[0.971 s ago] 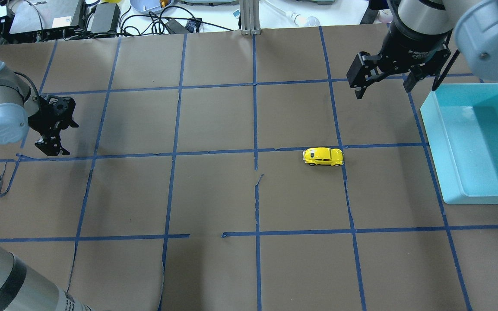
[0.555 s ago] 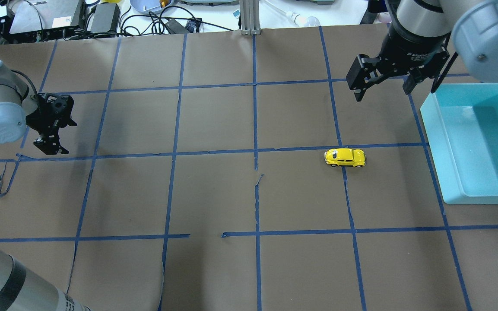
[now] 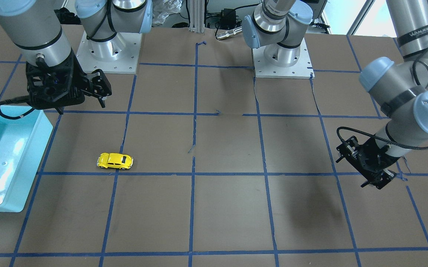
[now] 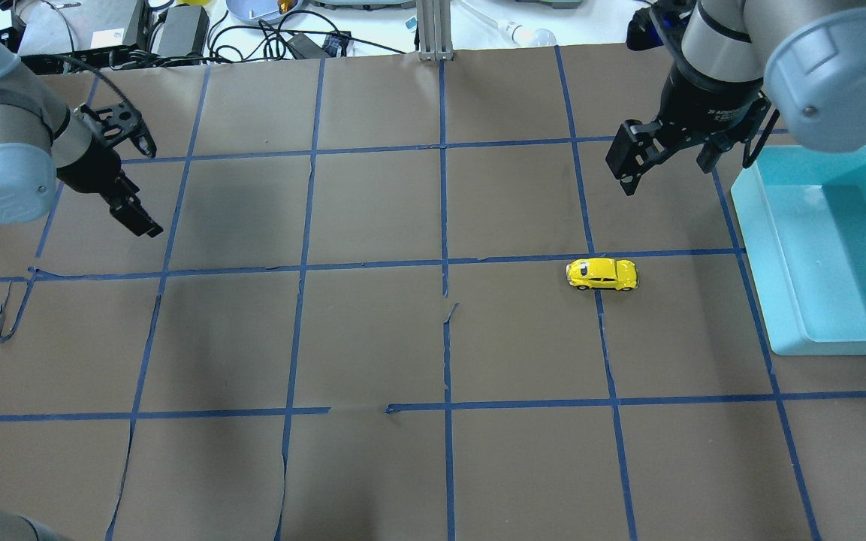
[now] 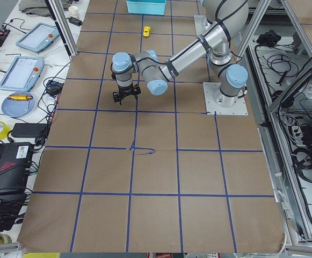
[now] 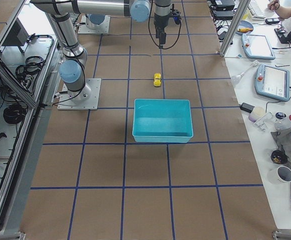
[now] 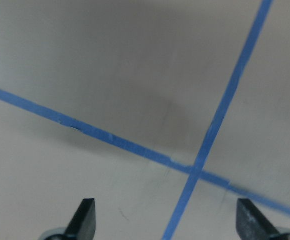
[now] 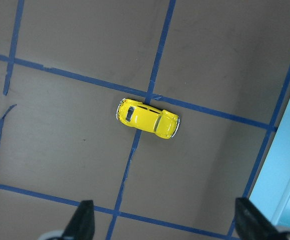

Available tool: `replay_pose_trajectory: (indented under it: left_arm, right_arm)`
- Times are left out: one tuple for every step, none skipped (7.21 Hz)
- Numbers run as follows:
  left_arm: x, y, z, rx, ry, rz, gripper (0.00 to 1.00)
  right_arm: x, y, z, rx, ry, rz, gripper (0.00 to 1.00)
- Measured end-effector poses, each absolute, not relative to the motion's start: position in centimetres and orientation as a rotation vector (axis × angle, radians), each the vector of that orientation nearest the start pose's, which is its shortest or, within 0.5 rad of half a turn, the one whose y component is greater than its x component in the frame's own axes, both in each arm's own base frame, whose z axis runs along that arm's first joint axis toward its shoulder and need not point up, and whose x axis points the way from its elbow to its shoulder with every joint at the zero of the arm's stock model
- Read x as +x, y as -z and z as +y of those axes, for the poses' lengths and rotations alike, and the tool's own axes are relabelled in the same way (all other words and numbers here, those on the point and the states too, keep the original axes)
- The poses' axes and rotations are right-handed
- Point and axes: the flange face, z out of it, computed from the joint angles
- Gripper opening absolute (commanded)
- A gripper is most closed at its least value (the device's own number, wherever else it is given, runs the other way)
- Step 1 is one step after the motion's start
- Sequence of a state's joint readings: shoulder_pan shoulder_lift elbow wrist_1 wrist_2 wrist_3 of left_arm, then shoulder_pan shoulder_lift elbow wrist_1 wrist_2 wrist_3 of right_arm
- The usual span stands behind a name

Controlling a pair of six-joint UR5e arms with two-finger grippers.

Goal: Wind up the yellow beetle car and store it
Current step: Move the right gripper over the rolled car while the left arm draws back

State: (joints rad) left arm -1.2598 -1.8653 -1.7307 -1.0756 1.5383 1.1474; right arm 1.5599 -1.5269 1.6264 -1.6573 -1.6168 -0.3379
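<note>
The yellow beetle car [image 4: 602, 274] stands on its wheels on the brown paper, across a blue tape line, left of the bin. It also shows in the front view [image 3: 115, 161], the side views [image 5: 146, 30] [image 6: 157, 79] and the right wrist view [image 8: 147, 118]. My right gripper [image 4: 665, 173] [image 3: 82, 105] [image 8: 165, 220] is open and empty, above the table and farther back than the car. My left gripper [image 4: 153, 191] [image 3: 373, 181] [image 7: 165, 225] is open and empty at the far left, over bare paper and tape.
A light-blue bin [image 4: 752, 263] [image 3: 32, 155] [image 6: 162, 102] sits at the right edge, just right of the car, and looks empty. Blue tape lines grid the brown paper. Cables and devices lie beyond the table's back edge.
The car has rolled right toward the bin and stands near where it was at 0.6 s. My left gripper has turned and moved toward the back. The right gripper shifted slightly.
</note>
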Motion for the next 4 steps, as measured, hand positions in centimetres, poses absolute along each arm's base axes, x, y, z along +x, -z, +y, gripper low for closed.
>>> replay_pose_trajectory:
  left_arm:
    - [-1.0,-32.9,-59.4,1.059,0.13,2.938,1.0]
    - [-6.5,-35.8,-59.1,0.874,0.188,2.988,1.0]
    - [-11.1,-38.6,-58.2,0.736,0.224,3.024,1.0]
    - [-14.7,-41.2,-56.6,0.638,0.246,3.048,1.0]
  right_arm:
    - [12.2,-42.6,-51.1,-0.706,-0.046,3.11,1.0]
    - [12.2,-39.3,-51.1,-0.914,-0.082,3.051,1.0]
    - [12.2,-36.1,-50.9,-1.132,-0.087,2.976,1.0]
    - [12.2,-33.4,-50.7,-1.353,-0.059,2.89,1.0]
